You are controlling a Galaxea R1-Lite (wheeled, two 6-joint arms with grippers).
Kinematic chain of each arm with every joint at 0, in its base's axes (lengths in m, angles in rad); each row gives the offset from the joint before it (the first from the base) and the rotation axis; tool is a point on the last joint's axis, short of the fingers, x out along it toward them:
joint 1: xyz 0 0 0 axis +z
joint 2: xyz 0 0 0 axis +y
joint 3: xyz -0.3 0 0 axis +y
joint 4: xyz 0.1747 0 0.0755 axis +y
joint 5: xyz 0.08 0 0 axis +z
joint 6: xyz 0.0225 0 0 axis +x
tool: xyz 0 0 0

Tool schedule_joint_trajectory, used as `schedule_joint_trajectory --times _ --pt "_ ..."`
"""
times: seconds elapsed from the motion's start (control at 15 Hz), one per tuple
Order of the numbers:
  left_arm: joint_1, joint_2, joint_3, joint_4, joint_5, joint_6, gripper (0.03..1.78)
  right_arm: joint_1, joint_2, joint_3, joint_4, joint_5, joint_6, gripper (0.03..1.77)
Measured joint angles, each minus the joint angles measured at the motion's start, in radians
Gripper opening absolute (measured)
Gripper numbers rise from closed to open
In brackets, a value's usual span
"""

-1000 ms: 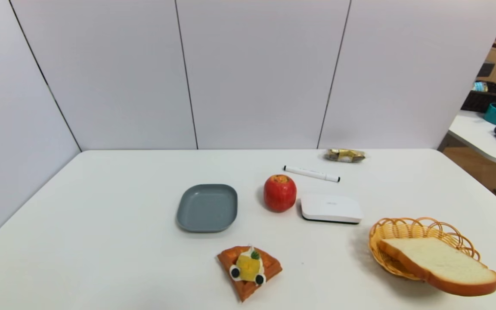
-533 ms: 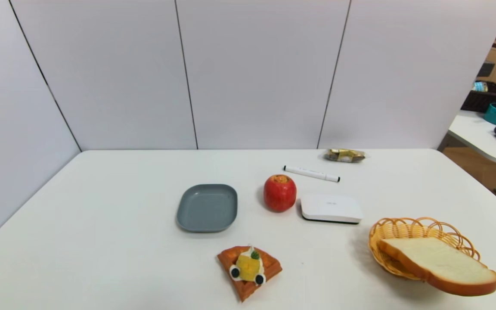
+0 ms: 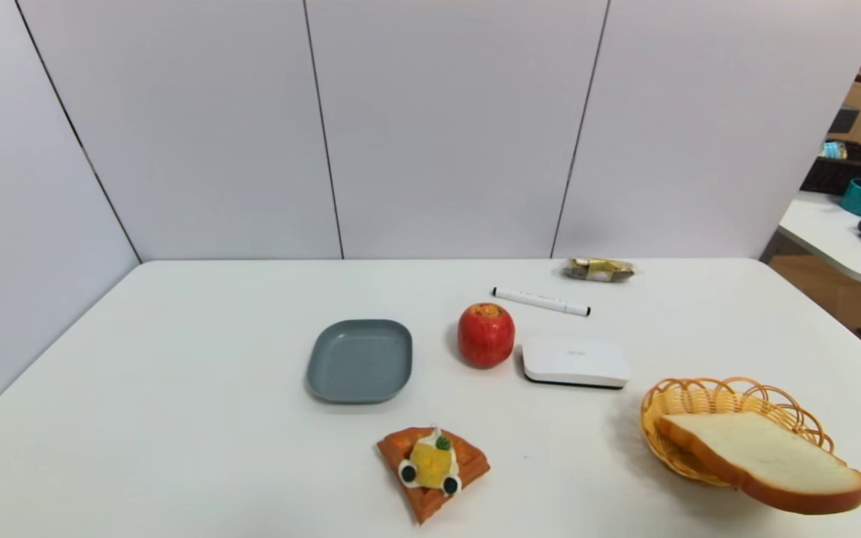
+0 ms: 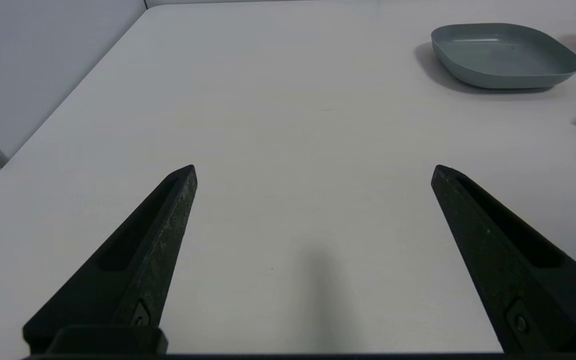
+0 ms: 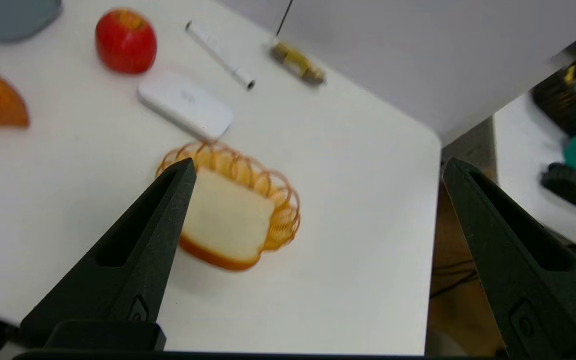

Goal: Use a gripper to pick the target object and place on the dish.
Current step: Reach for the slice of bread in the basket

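The slice of white toast with its orange-brown crust lies tilted on the rim of the wicker basket at the table's front right, its rounded end sticking out over the table. The blue-grey dish sits bare near the table's middle. Neither gripper shows in the head view. My right gripper hangs open high above the table, with the toast below beside one of its fingers. My left gripper is open low over bare table, with the dish far off to one side.
A red apple, a flat white box, a white marker and a gold-wrapped snack lie behind the basket. A triangular waffle sits in front of the dish. The table's right edge is close to the basket.
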Motion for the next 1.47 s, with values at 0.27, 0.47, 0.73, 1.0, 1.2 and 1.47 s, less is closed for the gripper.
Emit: schedule_joint_trajectory --times 0.27,0.47,0.73,1.0,1.2,1.47 --pt "0.0 0.0 0.0 0.0 0.0 0.0 1.69 0.052 -0.049 0.04 0.235 -0.001 -0.106 1.71" --pt "0.0 0.0 0.0 0.0 0.0 0.0 1.69 0.065 -0.105 0.161 0.242 -0.003 -0.213 1.71" --pt "0.0 0.0 0.0 0.0 0.0 0.0 1.69 0.066 -0.159 0.344 0.138 -0.01 -0.377 1.71" --pt "0.0 0.0 0.0 0.0 0.0 0.0 1.69 0.064 -0.171 0.448 0.048 -0.048 -0.482 1.71" --pt "0.0 0.0 0.0 0.0 0.0 0.0 1.69 0.074 -0.158 0.558 -0.153 -0.046 -0.54 1.71" --pt "0.0 0.0 0.0 0.0 0.0 0.0 1.69 0.077 -0.123 0.692 -0.392 -0.017 -0.573 1.71"
